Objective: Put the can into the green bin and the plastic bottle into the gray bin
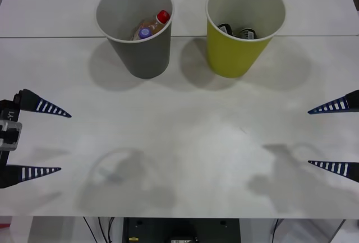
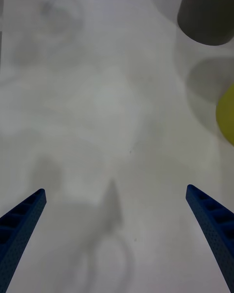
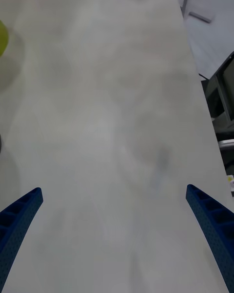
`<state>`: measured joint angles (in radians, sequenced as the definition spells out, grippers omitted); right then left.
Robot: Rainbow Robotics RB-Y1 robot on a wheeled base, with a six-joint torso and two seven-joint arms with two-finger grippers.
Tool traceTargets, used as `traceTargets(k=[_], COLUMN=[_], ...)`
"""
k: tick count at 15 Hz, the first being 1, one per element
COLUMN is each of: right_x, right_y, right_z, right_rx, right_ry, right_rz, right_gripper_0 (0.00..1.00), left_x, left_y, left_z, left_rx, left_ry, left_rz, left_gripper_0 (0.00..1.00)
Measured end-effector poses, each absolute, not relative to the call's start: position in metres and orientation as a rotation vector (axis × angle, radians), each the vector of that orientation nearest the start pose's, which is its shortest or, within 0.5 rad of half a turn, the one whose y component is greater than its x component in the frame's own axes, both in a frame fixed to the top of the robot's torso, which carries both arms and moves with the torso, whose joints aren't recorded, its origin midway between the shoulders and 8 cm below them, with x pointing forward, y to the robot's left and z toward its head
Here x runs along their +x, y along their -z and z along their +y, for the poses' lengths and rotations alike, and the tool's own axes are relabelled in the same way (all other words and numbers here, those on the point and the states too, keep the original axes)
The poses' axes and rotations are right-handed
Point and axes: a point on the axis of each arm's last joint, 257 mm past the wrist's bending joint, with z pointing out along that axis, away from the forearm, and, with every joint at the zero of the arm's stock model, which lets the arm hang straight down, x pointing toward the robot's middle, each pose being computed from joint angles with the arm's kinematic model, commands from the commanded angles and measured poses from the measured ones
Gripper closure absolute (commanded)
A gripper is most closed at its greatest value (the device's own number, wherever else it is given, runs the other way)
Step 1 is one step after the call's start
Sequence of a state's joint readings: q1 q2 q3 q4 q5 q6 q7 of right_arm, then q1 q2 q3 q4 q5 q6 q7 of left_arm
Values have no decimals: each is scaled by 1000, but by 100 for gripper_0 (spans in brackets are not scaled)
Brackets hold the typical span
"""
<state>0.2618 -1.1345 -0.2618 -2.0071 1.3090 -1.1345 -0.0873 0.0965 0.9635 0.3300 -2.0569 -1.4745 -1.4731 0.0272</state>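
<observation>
**Can and bottle both binned**

Can (image 1: 247, 32) lies inside the green bin (image 1: 233, 58) at one o'clock; plastic bottle (image 1: 152, 27) sits in the gray bin (image 1: 147, 58) at eleven. Left tool (image 1: 35, 140) and right tool (image 1: 335, 136) hover wide, empty, over the surface (image 1: 185, 142). A stray swing could topple either bin.

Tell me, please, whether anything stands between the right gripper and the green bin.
Nothing visible does. The right gripper hangs open at the table's right edge, and bare tabletop runs from it to the green bin. The gray bin stands to the green bin's left, off that path.
</observation>
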Motion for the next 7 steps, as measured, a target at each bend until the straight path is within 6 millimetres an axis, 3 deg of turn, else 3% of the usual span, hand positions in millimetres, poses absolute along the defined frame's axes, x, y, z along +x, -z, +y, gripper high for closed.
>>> traceTargets(k=[7], right_x=[341], right_y=[167], right_z=[-286], right_rx=[-1634], right_ry=[-209], right_rz=[1596], right_gripper_0=[0], left_x=[329], left_y=[165], left_z=[282], left_rx=[1939], left_ry=[88], left_rz=[1435], left_gripper_0=[0])
